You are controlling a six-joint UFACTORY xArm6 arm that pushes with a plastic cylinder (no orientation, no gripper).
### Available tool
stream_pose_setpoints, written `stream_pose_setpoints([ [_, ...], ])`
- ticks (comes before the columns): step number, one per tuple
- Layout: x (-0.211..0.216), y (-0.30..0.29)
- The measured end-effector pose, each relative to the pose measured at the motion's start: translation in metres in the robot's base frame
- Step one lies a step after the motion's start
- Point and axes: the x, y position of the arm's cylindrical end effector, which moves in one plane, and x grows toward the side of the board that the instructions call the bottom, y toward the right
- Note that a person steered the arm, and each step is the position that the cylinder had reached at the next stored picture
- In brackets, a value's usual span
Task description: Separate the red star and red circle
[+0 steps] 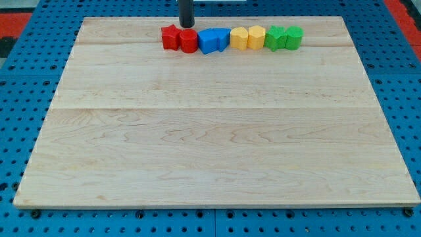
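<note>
board (217, 138): pale wood, smooth, grained; surround (20, 79): blue perforated panel; rod (187, 12): dark, matt

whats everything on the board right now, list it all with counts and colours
wooden board: 1, pale wood, fills most of the view
pegboard surface: 1, blue with holes, around the board
red star: 1, red, view's left end of the row near the view's top
red circle: 1, red, touching the star's right side
blue blocks: 2, blue, next in the row, shapes unclear
yellow blocks: 2, yellow, right of the blue pair
green blocks: 2, green, view's right end of the row
my tip: 1, dark rod, just behind the two red blocks
</note>
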Motion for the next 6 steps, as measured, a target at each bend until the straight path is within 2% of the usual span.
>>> stream_pose_setpoints([
  [2, 0.051, -0.021],
  [3, 0.051, -0.021],
  [5, 0.072, -0.074],
  [6, 0.072, -0.074],
])
